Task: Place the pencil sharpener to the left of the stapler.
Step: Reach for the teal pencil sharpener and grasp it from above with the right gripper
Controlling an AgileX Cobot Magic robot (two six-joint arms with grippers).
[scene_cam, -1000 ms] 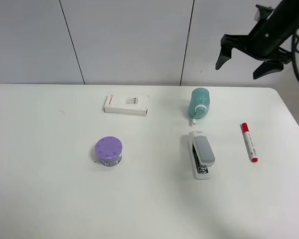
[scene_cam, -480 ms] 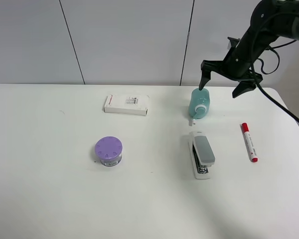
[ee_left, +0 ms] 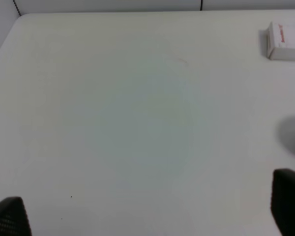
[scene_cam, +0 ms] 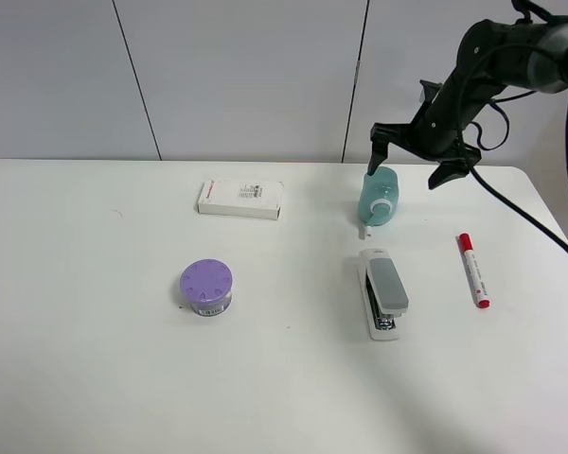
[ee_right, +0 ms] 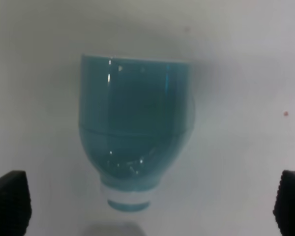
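The teal-green pencil sharpener lies on its side at the back of the white table, its white ring end toward the stapler. In the right wrist view the sharpener [ee_right: 135, 142] fills the middle of the frame. The stapler [scene_cam: 383, 291], grey on top with a white base, lies just in front of it. My right gripper [scene_cam: 412, 161] hangs open just above and behind the sharpener, one finger on each side; its dark fingertips [ee_right: 7, 204] stand wide apart. My left gripper [ee_left: 147, 211] is open over bare table and holds nothing.
A red marker pen [scene_cam: 473, 270] lies right of the stapler. A white box [scene_cam: 240, 199] sits at the back centre-left, also seen as the white box [ee_left: 285, 42] in the left wrist view. A purple round container [scene_cam: 206, 287] stands at centre-left.
My right arm has come down and to the left, from high at the back right to just over the sharpener. Nothing on the table has moved.
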